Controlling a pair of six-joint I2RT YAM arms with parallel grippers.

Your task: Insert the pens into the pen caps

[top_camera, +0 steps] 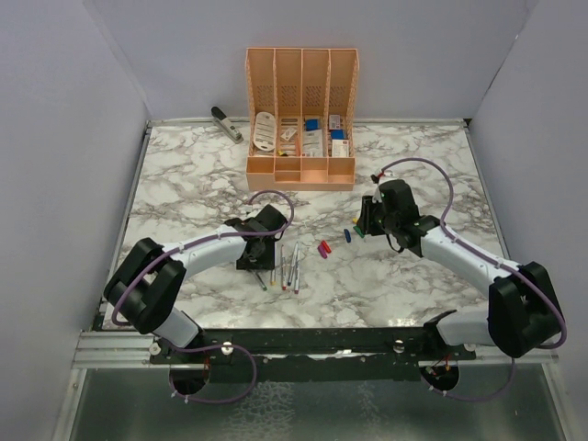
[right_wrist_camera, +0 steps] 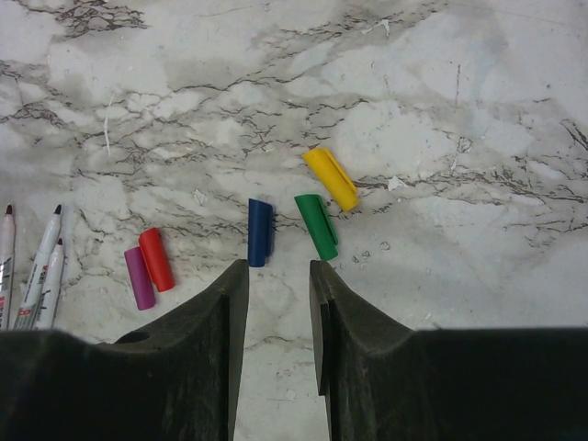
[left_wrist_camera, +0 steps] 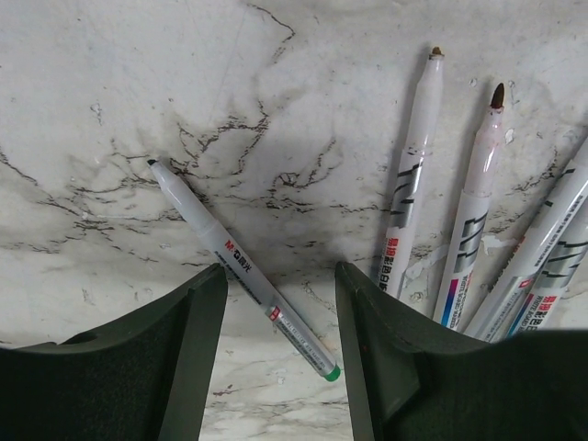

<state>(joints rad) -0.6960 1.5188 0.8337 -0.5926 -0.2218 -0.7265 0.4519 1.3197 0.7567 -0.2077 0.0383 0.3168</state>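
Note:
In the left wrist view, a white-grey pen with a green end (left_wrist_camera: 243,268) lies diagonally on the marble. My left gripper (left_wrist_camera: 280,276) stands open astride its rear half, and neither finger touches it. Several more pens (left_wrist_camera: 412,193) fan out to its right. In the top view the pens (top_camera: 290,270) lie just right of the left gripper (top_camera: 258,260). The right wrist view shows the pen caps loose on the table: yellow (right_wrist_camera: 331,178), green (right_wrist_camera: 317,226), blue (right_wrist_camera: 260,232), red (right_wrist_camera: 156,259) and purple (right_wrist_camera: 139,278). My right gripper (right_wrist_camera: 277,268) is open and empty, its tips just short of the blue and green caps.
A peach organiser (top_camera: 300,170) holding white and blue items stands at the back centre. A grey stapler (top_camera: 226,123) lies to its left by the back wall. Grey walls close in the table on three sides.

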